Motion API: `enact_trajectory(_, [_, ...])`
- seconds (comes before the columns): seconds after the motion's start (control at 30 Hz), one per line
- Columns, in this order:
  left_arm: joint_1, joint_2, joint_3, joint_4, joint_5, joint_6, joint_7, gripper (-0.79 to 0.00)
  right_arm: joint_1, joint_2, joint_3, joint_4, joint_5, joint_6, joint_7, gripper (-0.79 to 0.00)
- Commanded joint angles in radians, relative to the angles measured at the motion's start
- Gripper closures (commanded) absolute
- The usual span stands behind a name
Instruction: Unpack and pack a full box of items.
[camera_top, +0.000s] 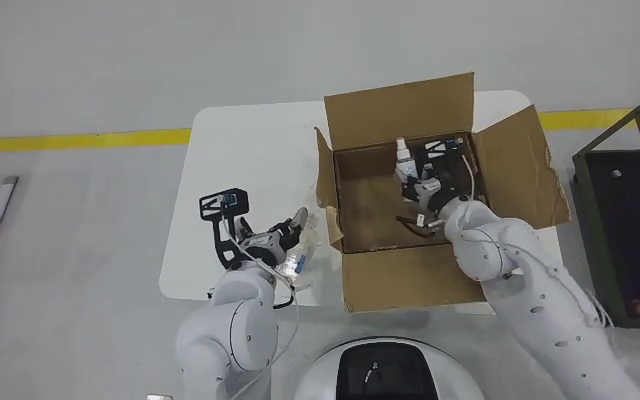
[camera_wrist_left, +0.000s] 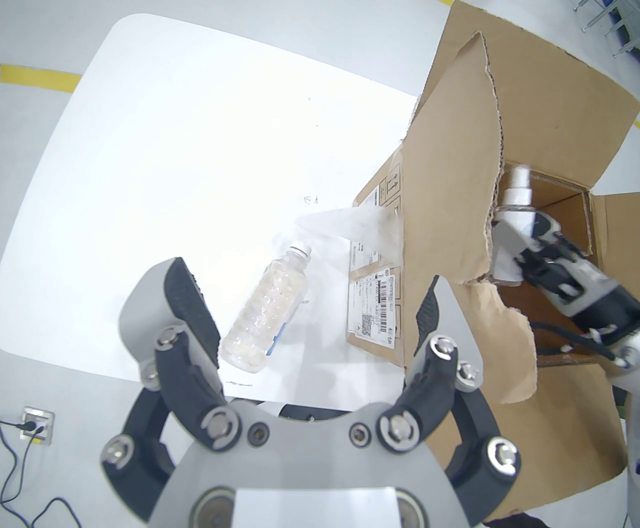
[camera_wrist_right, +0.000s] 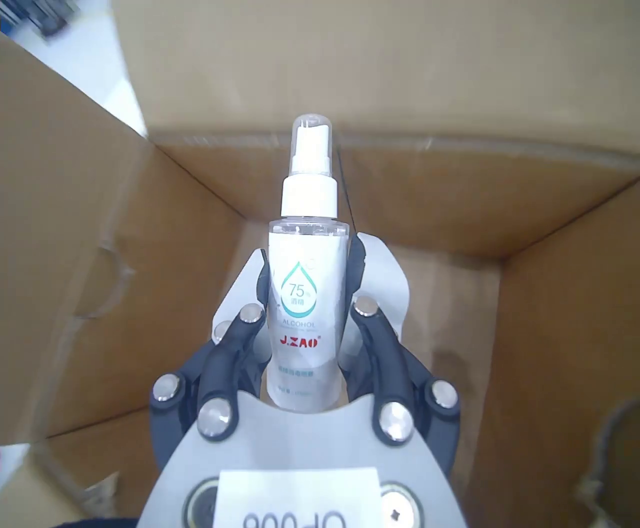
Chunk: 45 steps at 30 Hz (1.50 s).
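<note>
An open cardboard box (camera_top: 385, 275) stands on the white table (camera_top: 250, 150), flaps spread. Inside it, near the far wall, my right gripper (camera_wrist_right: 307, 270) is shut on a clear spray bottle (camera_wrist_right: 306, 280) with a white pump cap; the same spray bottle (camera_top: 403, 153) and gripper (camera_top: 425, 180) show from above and past the torn flap (camera_wrist_left: 480, 150). A clear plastic water bottle (camera_wrist_left: 267, 312) lies on its side on the table, left of the box. My left gripper (camera_wrist_left: 310, 295) hangs open just above it, holding nothing; from above it (camera_top: 297, 225) sits by the box's left wall.
A crumpled clear plastic sheet (camera_wrist_left: 350, 222) lies against the box's outer wall beside the water bottle. A dark bin (camera_top: 610, 230) stands off the table at the right. The far left of the table is bare. A yellow floor line (camera_top: 90, 140) runs behind.
</note>
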Motion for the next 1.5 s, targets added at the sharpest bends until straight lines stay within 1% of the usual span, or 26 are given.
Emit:
enact_trajectory(0.0, [-0.002, 0.000, -0.004, 0.002, -0.008, 0.002, 0.001, -0.785, -0.049, 0.006, 0.063, -0.039, 0.053, -0.040, -0.044, 0.000])
enact_trajectory(0.17, [-0.006, 0.001, -0.011, 0.006, -0.014, -0.002, 0.004, -0.785, -0.155, 0.012, 0.169, -0.115, 0.221, -0.160, -0.151, 0.000])
enact_trajectory(0.23, [-0.006, 0.001, -0.011, 0.006, -0.014, -0.002, 0.004, -0.785, -0.176, 0.012, 0.202, -0.105, 0.309, -0.219, -0.185, 0.000])
enact_trajectory(0.33, [-0.006, 0.001, -0.011, 0.006, -0.014, -0.002, 0.004, -0.785, -0.186, 0.013, 0.223, -0.063, 0.420, -0.310, -0.190, 0.000])
enact_trajectory(0.77, [-0.006, 0.001, -0.011, 0.006, -0.014, -0.002, 0.004, -0.785, -0.186, 0.013, 0.223, -0.063, 0.420, -0.310, -0.190, 0.000])
enact_trajectory(0.83, [-0.006, 0.001, -0.011, 0.006, -0.014, -0.002, 0.004, -0.785, -0.190, 0.013, 0.227, -0.074, 0.428, -0.312, -0.211, 0.000])
enact_trajectory(0.9, [-0.006, 0.001, -0.011, 0.006, -0.014, -0.002, 0.004, -0.785, -0.203, 0.013, 0.256, -0.101, 0.465, -0.323, -0.256, 0.000])
enact_trajectory(0.93, [-0.006, 0.001, -0.011, 0.006, -0.014, -0.002, 0.004, -0.785, -0.214, 0.013, 0.282, -0.125, 0.505, -0.341, -0.283, 0.000])
enact_trajectory(1.03, [-0.006, 0.001, -0.011, 0.006, -0.014, -0.002, 0.004, -0.785, -0.246, 0.018, 0.369, -0.183, 0.553, -0.382, -0.329, 0.000])
enact_trajectory(1.13, [-0.006, 0.001, -0.011, 0.006, -0.014, -0.002, 0.004, -0.785, -0.293, 0.023, 0.497, -0.255, 0.605, -0.408, -0.393, 0.000])
enact_trajectory(1.23, [-0.006, 0.001, -0.011, 0.006, -0.014, -0.002, 0.004, -0.785, -0.356, 0.027, 0.639, -0.308, 0.629, -0.410, -0.425, 0.000])
enact_trajectory(1.27, [-0.006, 0.001, -0.011, 0.006, -0.014, -0.002, 0.004, -0.785, -0.379, 0.029, 0.684, -0.319, 0.623, -0.405, -0.428, 0.000])
enact_trajectory(1.33, [-0.006, 0.001, -0.011, 0.006, -0.014, -0.002, 0.004, -0.785, -0.429, 0.033, 0.778, -0.332, 0.555, -0.381, -0.413, 0.000])
enact_trajectory(1.4, [-0.006, 0.001, -0.011, 0.006, -0.014, -0.002, 0.004, -0.785, -0.474, 0.035, 0.844, -0.322, 0.527, -0.362, -0.394, 0.000])
enact_trajectory(1.43, [-0.006, 0.001, -0.011, 0.006, -0.014, -0.002, 0.004, -0.785, -0.497, 0.036, 0.871, -0.315, 0.497, -0.362, -0.375, 0.000])
enact_trajectory(1.47, [-0.006, 0.001, -0.011, 0.006, -0.014, -0.002, 0.004, -0.785, -0.526, 0.039, 0.894, -0.297, 0.433, -0.353, -0.348, 0.000])
